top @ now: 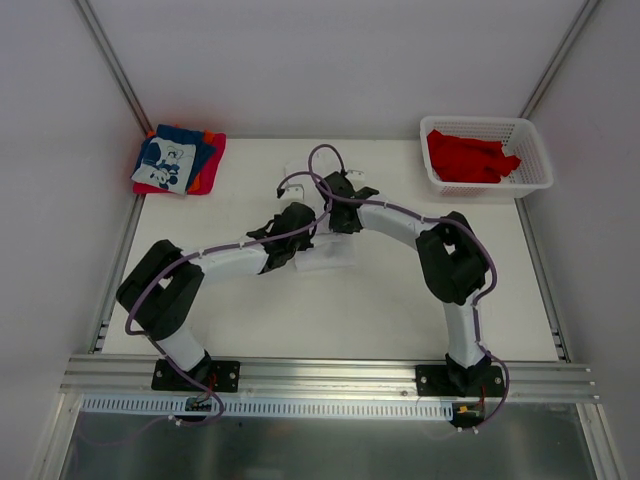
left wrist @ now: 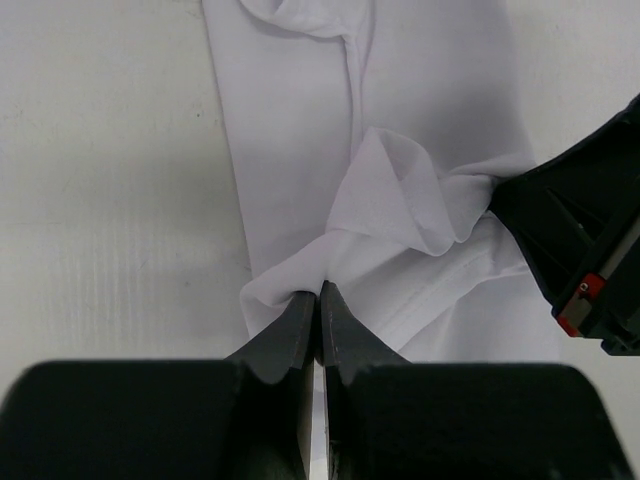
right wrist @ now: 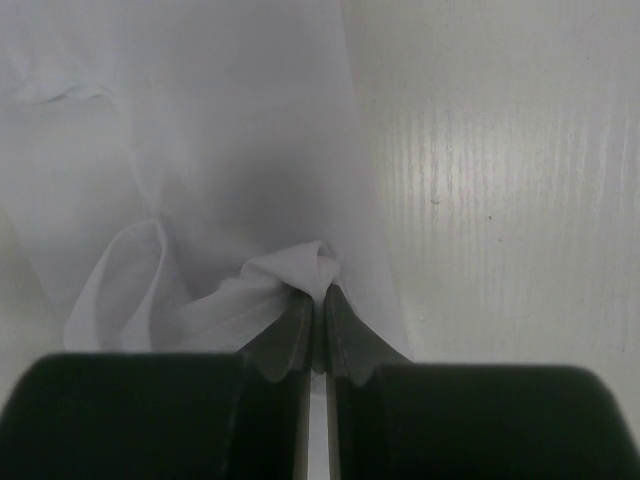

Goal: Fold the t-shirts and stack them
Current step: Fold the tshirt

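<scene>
White counter (top: 400, 300), pale walls on three sides, and all the action sits at centre stage. One white t-shirt (left wrist: 300, 130) lies on the middle of the counter, under the two wrists. It is folded into a long strip. From the left wrist camera its long axis runs straight away from the fingers, near to far. Its left edge is straight and clean against the counter.

The left end effector (left wrist: 320, 300) is clamped tight, jaws together, with a pinch of white cloth caught at the tips. From that pinch a loose flap of fabric bunches up to the right. It reaches the right end effector (right wrist: 320, 300), which comes in black from the side of that same view. The right one is closed as well, its tips biting a puckered fold of the same shirt. Both arms are bent inward, and the two wrists are close together over the cloth.

At the back left corner sits one stack of folded t-shirts (top: 180, 160). A blue one with a white print lies on top, tilted a little, and red and orange edges show beneath. How many are in that pile cannot be counted. At the back right stands one white lattice basket (top: 535, 165), well apart from the arms. It holds crumpled red t-shirts (top: 468, 157), whose number cannot be told either.
</scene>
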Robot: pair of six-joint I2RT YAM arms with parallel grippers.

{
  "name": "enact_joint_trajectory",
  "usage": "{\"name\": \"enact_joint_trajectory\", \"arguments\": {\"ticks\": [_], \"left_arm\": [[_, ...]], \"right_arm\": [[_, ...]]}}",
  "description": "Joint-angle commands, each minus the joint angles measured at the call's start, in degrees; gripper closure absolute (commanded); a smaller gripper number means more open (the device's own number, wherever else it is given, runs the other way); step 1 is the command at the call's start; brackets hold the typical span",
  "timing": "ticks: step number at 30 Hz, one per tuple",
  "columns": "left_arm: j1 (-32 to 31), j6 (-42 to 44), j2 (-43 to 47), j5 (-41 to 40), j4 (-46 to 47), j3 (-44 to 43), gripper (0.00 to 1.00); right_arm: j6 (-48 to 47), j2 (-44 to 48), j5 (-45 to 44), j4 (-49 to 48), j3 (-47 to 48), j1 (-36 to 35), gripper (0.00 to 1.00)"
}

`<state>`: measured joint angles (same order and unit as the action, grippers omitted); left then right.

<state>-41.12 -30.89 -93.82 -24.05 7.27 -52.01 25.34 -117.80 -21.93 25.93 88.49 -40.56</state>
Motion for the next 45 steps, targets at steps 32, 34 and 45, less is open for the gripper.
{"name": "enact_joint_trajectory", "arguments": {"ticks": [32,34,45], "left_arm": [[4.2,11.4,11.6,1.8,-0.6,-13.7,0.01],[4.0,11.6,15.4,1.6,-2.3,-14.1,0.01],[1.6,0.8,46.5,3.9,-14.3,6.2,0.01]], "right_arm": [[-3.9,23.0,-13.7,10.9,-5.1,0.6,0.01],[-4.4,26.0,-13.3,12.2,-3.8,-0.4,0.0],[-1.0,21.0,3.3,5.6,-1.8,-4.4,0.14]]}}
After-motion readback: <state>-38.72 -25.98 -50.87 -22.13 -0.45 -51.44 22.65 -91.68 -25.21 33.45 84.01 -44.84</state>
